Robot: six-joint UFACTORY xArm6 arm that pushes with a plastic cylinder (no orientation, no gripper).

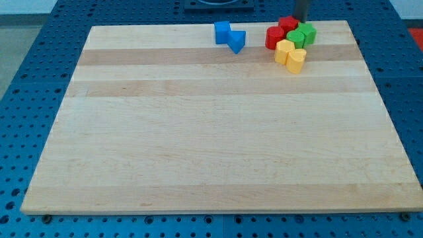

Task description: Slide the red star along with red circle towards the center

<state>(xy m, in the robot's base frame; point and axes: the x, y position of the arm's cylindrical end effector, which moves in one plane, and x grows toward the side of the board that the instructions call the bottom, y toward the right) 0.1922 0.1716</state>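
Note:
Two red blocks sit in a tight cluster near the view's top right. One red block [289, 25] lies at the board's top edge and looks star-like. The other red block [275, 37] sits just below and left of it and looks rounder. My tip [301, 20] comes down from the view's top edge, just right of the upper red block and above the green blocks. I cannot tell whether it touches them.
Two green blocks [297, 37] [308, 33] press against the red ones on their right. Two yellow blocks [283, 51] [297, 59] lie just below. A blue cube [222, 32] and another blue block [237, 41] sit to the left. The wooden board [211, 145] lies on a blue perforated table.

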